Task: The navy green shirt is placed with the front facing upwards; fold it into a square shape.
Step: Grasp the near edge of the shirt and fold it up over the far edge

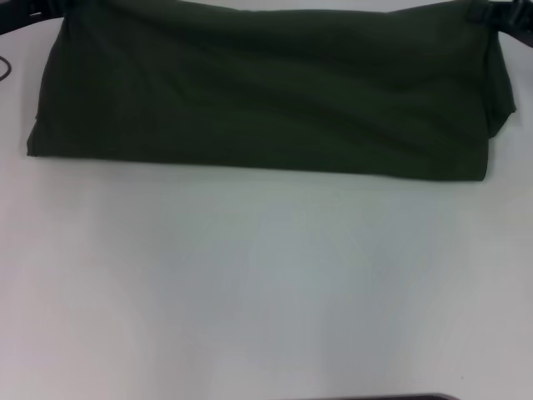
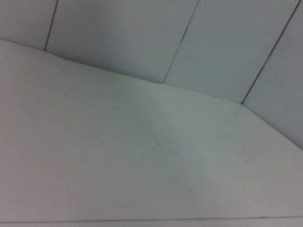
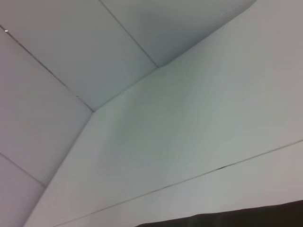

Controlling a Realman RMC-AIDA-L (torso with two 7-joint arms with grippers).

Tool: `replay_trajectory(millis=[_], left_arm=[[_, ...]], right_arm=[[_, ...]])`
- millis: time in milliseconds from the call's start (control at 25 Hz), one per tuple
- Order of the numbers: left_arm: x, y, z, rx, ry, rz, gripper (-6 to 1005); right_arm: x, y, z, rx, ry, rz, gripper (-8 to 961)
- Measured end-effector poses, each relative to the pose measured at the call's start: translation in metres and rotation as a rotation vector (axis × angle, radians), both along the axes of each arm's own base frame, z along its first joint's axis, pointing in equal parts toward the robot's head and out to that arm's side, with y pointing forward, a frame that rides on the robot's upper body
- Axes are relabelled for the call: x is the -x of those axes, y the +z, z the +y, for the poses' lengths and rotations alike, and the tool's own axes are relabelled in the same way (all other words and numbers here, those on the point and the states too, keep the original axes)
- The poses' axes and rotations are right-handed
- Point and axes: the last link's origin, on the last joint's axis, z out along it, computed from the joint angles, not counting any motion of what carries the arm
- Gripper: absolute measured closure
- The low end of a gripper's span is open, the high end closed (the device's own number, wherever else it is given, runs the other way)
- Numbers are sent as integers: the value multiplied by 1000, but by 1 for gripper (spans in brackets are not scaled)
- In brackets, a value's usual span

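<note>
Shirt's folded into a wide band across the top of the head view: the navy green shirt runs nearly edge to edge, plain side up, on the white table. Left gripper is a dark bit in the upper left corner at the shirt's corner, right gripper likewise in the upper right. Both hands are shut, the right most likely pinching the cloth and the left maybe too. Right wrist view catches a dark strip of shirt along its lower edge.

shirt: showing plain dark olive-green, no print visible | table: showing plain white | wall panels: showing pale grey, dark seams
</note>
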Motion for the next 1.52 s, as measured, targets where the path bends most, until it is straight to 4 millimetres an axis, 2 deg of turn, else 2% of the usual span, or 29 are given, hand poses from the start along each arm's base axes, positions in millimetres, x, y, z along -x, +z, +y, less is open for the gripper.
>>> replay_trajectory(millis=[280,680,1120,1200,1320,1400,1520], left_arm=[[-3,-13,8,-43,31,7,946],[-11,-19,14,-69,28,5,940],[-8,-38,12,-162,59,57,932],[-4,-38,12,-181,80,61,846],[-1,-38,12,-192,99,69,717],[1,-38,11,-195,106,69,674],[2,-37,10,-198,112,67,611]], right_arm=[[-1,-12,11,-25,-50,-39,919],[-3,-13,18,-59,-84,-59,919],[-1,-39,26,-58,-117,-100,906],[-1,-40,28,-71,-132,-99,903],[0,-36,31,-102,-142,-80,769],[0,-34,32,-126,-146,-65,680],[0,-30,33,-154,-152,-46,446]])
